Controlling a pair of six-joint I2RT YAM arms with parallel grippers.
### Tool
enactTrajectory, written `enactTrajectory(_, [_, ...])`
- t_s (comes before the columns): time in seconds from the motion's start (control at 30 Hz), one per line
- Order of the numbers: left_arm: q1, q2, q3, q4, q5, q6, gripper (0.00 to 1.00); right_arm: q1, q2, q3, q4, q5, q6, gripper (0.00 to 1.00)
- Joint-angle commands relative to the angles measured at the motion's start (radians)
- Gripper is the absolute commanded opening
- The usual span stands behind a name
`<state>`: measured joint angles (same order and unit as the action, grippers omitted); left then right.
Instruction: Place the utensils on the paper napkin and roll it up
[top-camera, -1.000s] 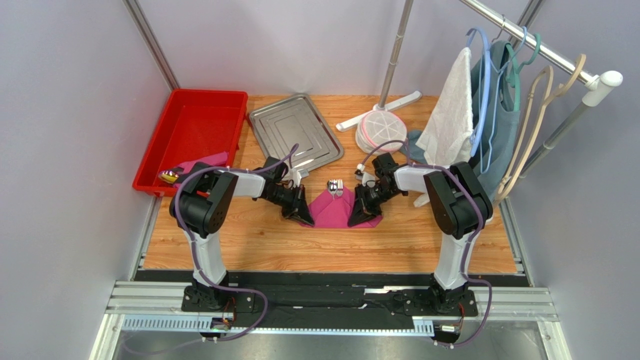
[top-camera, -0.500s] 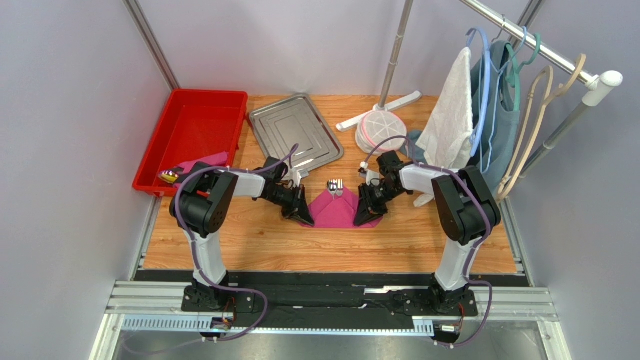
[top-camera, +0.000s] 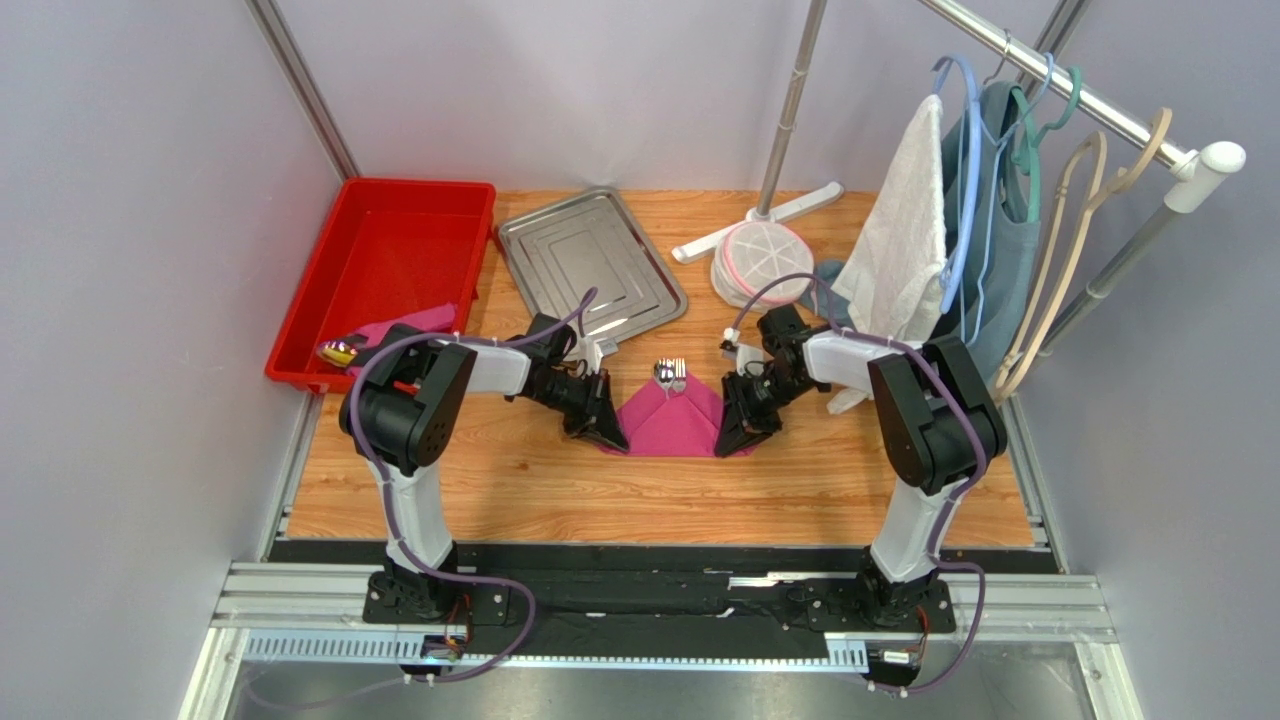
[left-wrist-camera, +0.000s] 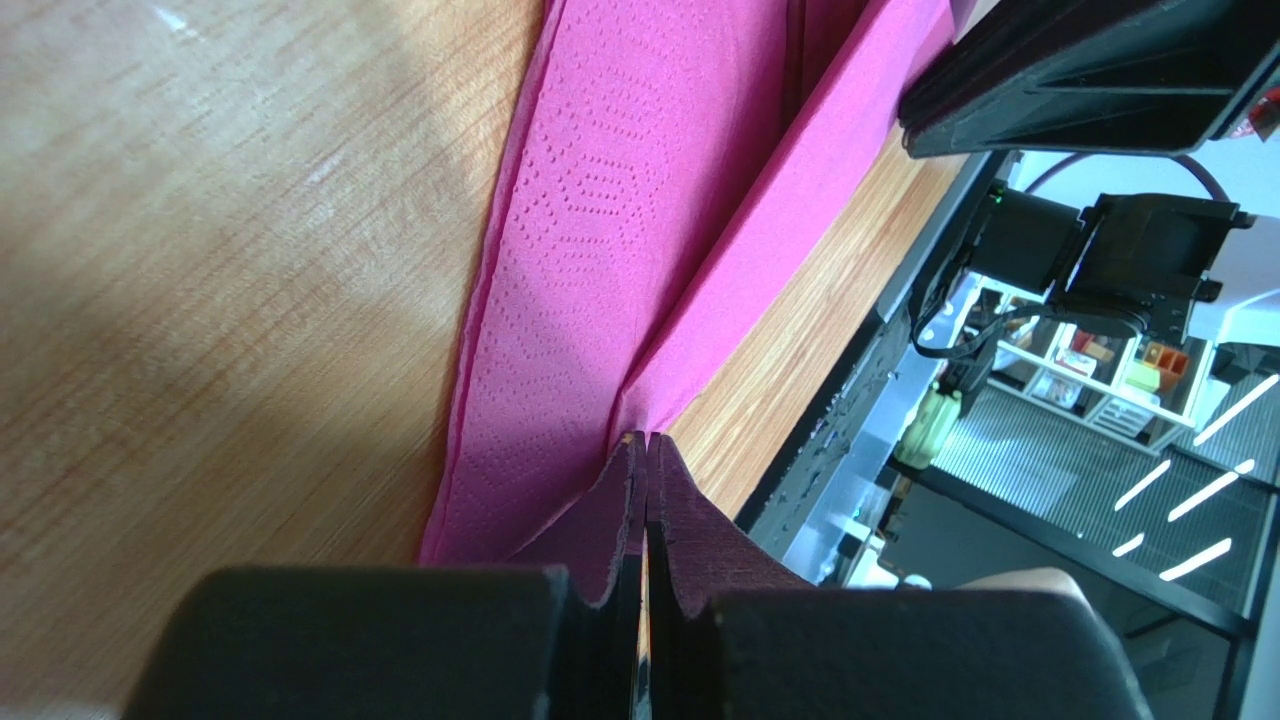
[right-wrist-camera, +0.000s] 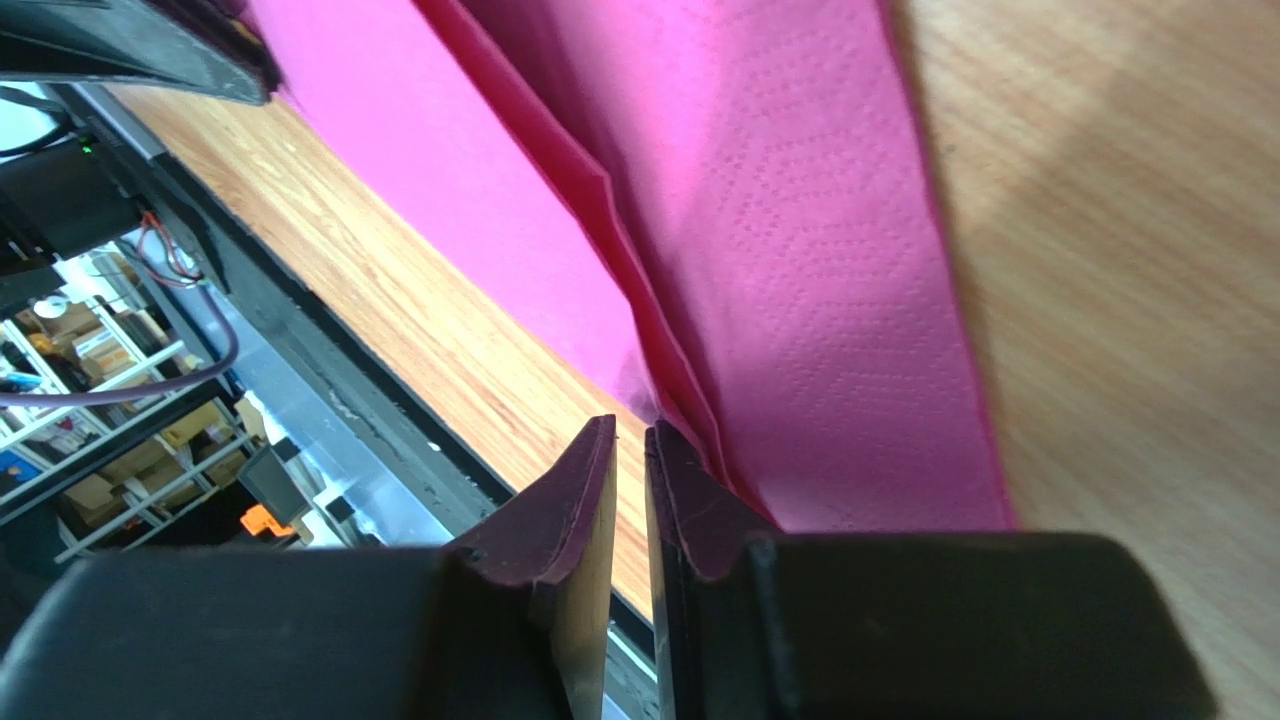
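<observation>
While the paper napkin (top-camera: 673, 420) lies folded on the bench (top-camera: 526, 480) between both arms, the left pincer (left-wrist-camera: 646, 450) is clenched on its left corner. The right pincer (right-wrist-camera: 628, 435) is slightly parted, released at the right corner; the utensils (top-camera: 669, 371) poke from the napkin's far tip.

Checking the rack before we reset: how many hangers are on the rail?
4: two blue hangers, green hanger, and one beige hanger toward the rail's end. Clothes may hide others.

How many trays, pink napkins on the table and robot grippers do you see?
Trays: 2, red tray, steel tray
Napkins on the table: 1, the pink napkin
Grippers: 2, left gripper, right gripper
Total: 5
</observation>
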<state>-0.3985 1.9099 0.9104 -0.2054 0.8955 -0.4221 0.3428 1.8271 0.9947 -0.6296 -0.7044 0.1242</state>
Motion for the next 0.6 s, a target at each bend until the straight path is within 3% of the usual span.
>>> enactTrajectory(0.0, [0.006,0.017,-0.001,-0.011,-0.052,0.017,0.0,-0.031,0.023,-0.008,-0.002,0.031,-0.051,0.17])
enactTrajectory(0.57, [0.018,0.006,-0.015,0.024,-0.032,0.002,0.0,-0.117,0.004,-0.039,-0.033,0.01,-0.081,0.15])
